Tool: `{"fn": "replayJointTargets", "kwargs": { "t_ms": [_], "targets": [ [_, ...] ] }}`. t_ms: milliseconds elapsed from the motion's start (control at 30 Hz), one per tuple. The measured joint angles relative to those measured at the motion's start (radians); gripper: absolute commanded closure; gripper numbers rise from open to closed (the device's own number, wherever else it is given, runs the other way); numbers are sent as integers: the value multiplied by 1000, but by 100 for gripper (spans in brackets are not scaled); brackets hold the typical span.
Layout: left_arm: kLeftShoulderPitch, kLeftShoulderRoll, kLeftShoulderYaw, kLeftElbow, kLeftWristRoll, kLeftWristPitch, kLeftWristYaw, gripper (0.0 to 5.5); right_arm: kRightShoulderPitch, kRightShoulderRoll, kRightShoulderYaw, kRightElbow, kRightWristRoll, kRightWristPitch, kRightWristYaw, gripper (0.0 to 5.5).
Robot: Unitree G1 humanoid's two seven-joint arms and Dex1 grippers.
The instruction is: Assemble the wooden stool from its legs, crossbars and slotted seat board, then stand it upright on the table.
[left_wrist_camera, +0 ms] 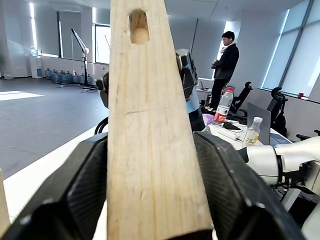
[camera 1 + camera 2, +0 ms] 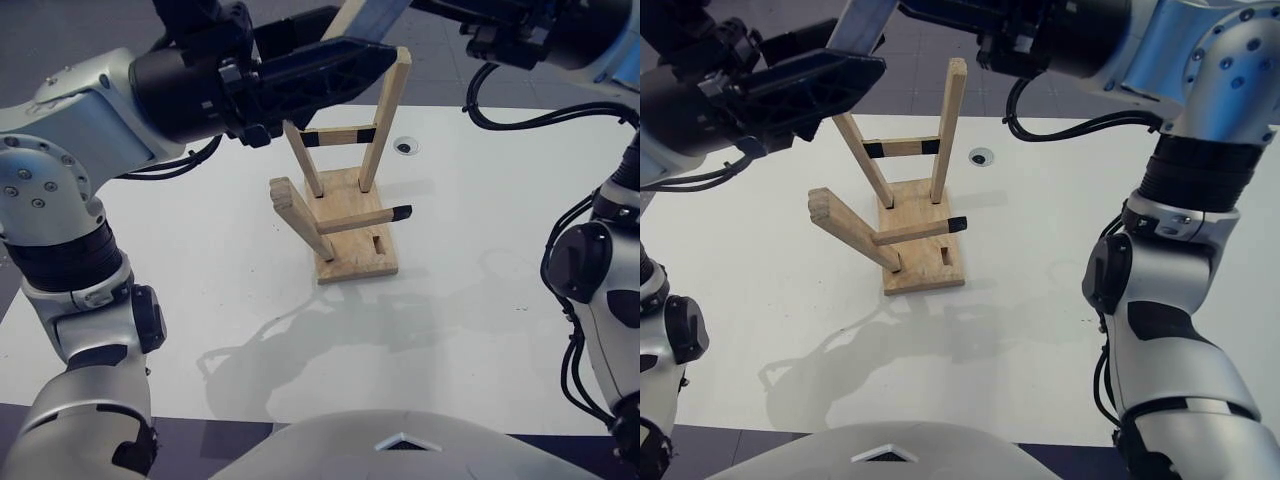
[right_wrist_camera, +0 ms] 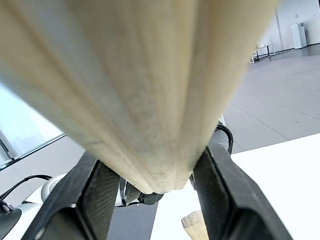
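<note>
Above the table (image 2: 200, 250), my left gripper (image 1: 150, 142) and right gripper (image 3: 150, 170) are both clamped on the loose leg (image 1: 145, 100). It hangs high over the seat board (image 2: 365, 262), which lies flat with two legs upright and a third leaning. The wood looks light, stiff and dry (probably smooth enough to slide between pads). A grip on its flat faces suits best, leaving the insertion end and crossbar hole free.

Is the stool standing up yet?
Not yet. Its seat board lies flat on the table, three legs poking upward.
</note>
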Motion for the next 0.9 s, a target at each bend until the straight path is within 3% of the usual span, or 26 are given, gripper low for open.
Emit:
{"fn": "replayJointTargets", "kwargs": {
  "t_ms": [200,467,633,767,900],
  "targets": [
    [-13,11,29,32,-26,0,0,141,0,-15,15,24,-20,-22,27,342],
    [-126,132,152,115,24,-56,-1,137,-8,-115,80,144,-172,-157,145,342],
    [5,249,250,-55,31,-40,17,137,26,-230,168,270,-348,-305,282,342],
    [184,359,265,-224,98,-1,38,137,136,-283,234,299,-468,-405,348,342],
    [245,357,244,-373,33,-2,189,137,204,-290,231,255,-484,-420,360,342]
  ]
}}
